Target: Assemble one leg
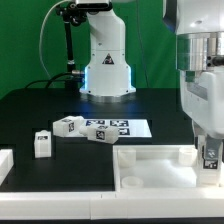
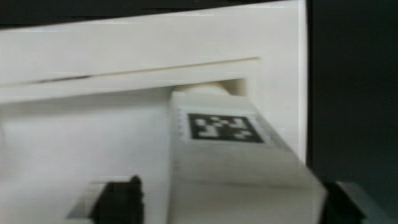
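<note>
My gripper (image 1: 208,150) is at the exterior view's right, over the near right corner of the large white tray-like panel (image 1: 150,168). It is opening around a leg (image 1: 210,153), a white post upright with its tag facing the camera. In the wrist view the leg (image 2: 222,150) stands between the two dark fingers (image 2: 121,202), tag up, and its far end meets the panel's wall (image 2: 125,75). I cannot tell whether it sits in a socket. My gripper's midpoint (image 2: 231,208) lies on the leg.
Three more legs lie on the black table: one upright (image 1: 42,143), one tilted (image 1: 68,126), one on the marker board's edge (image 1: 100,133). The marker board (image 1: 125,128) lies before the robot base (image 1: 105,60). A white part (image 1: 5,165) sits at the left edge.
</note>
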Robot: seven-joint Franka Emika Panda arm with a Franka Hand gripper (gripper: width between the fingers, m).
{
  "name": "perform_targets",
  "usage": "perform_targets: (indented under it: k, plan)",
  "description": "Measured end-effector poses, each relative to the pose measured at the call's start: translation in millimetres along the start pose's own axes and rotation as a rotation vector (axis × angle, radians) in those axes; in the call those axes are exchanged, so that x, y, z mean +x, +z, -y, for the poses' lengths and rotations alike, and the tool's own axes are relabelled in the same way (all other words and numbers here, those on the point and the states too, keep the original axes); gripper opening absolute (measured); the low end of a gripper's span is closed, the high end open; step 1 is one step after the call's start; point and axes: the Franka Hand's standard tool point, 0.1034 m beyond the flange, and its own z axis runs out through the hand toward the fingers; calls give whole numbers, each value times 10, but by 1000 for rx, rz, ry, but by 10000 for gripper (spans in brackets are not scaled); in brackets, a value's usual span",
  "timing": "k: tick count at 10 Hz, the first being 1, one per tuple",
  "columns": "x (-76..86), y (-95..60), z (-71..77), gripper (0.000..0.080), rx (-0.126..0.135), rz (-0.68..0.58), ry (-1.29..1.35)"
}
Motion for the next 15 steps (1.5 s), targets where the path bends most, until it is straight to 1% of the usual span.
perform_targets:
  k: [1, 2, 3, 6, 7, 8, 9, 10, 11, 12, 14, 15]
  plan:
    - [-41, 0, 6, 495, -4, -9, -206]
    - [-92, 10, -2, 611, 0, -6, -349]
    - [-130, 25, -16, 642, 5, -6, -445]
    - [-109, 26, -13, 648, 4, -9, -624]
    - [-85, 24, -7, 649, 1, -16, -746]
    - [-21, 18, 15, 649, -6, -33, -961]
    - [14, 22, 30, 649, -4, -40, -1058]
    - [10, 21, 29, 649, -3, -39, -1046]
    - [11, 21, 29, 623, -3, -40, -1026]
    - [15, 21, 29, 623, -3, -40, -1026]
    - [8, 21, 29, 284, 2, -36, -882]
    - [6, 22, 28, 284, 3, -35, -833]
